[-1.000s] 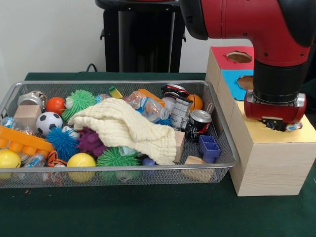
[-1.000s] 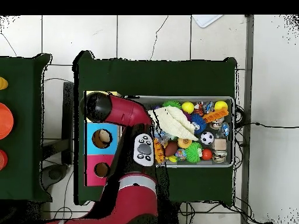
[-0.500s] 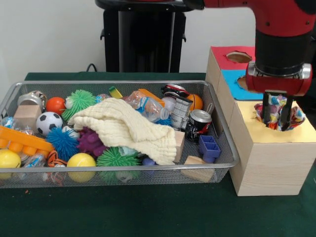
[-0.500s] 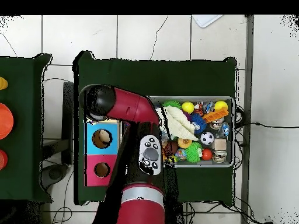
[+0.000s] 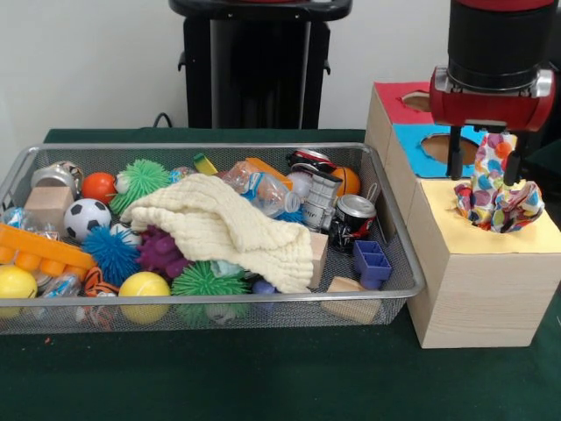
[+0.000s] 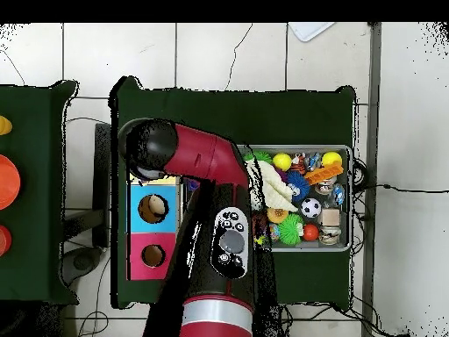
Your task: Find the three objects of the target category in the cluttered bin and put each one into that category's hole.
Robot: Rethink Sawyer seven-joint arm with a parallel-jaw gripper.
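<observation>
One white ruffled fabric piece with bright dots (image 5: 496,200) sits on the yellow top of the nearest wooden box (image 5: 545,239), over its hole. Its upper tip stands up between my fingers. My gripper (image 5: 483,174) hangs just above it, open, with a finger (image 5: 456,160) on either side of the tip and apart from it. The silver wire mesh bin (image 5: 210,147) lies to the left, full of toys; no other dotted fabric piece shows in it. In the overhead view my arm (image 6: 197,158) hides the gripper and the yellow box; the bin (image 6: 350,204) shows to its right.
A cream cloth (image 5: 230,224) covers the bin's middle, among spiky balls, a soccer ball (image 5: 86,217), cans (image 5: 353,219), bottles and wooden blocks. Behind the yellow box stand a blue-topped box (image 5: 412,145) and a red-topped box (image 5: 394,95), each with a hole.
My gripper has risen from the yellow box's hole, lifting the dotted fabric partly out, and has opened. The fabric now rests on the box top.
</observation>
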